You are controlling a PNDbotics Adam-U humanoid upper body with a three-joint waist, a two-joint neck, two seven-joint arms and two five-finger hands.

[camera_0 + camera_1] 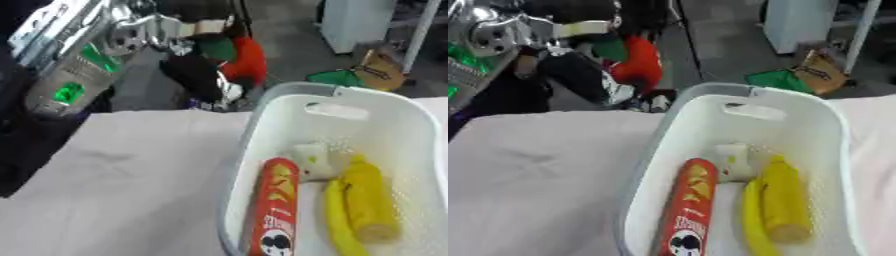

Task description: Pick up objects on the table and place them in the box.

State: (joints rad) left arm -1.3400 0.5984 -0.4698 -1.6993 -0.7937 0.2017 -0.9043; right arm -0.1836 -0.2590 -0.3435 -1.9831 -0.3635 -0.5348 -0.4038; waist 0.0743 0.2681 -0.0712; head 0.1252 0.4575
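A white plastic basket (262,115) stands on the right of the cloth-covered table (131,180). In it lie a red crisps tube (276,205), a yellow squeeze bottle (369,200), a banana (337,220) and a small white thing (311,155). My left arm comes in from the upper left. My left hand (197,75) hangs raised over the table's far edge, left of the basket's far corner, with its fingers curled on a red thing with a green part (247,60). The contact itself is partly hidden. My right hand shows in neither view.
The table's left edge runs beside a dark floor. Beyond the far edge lie a green thing (337,77) and a brown cardboard piece (381,67) on the floor, with a white cabinet (354,22) behind them.
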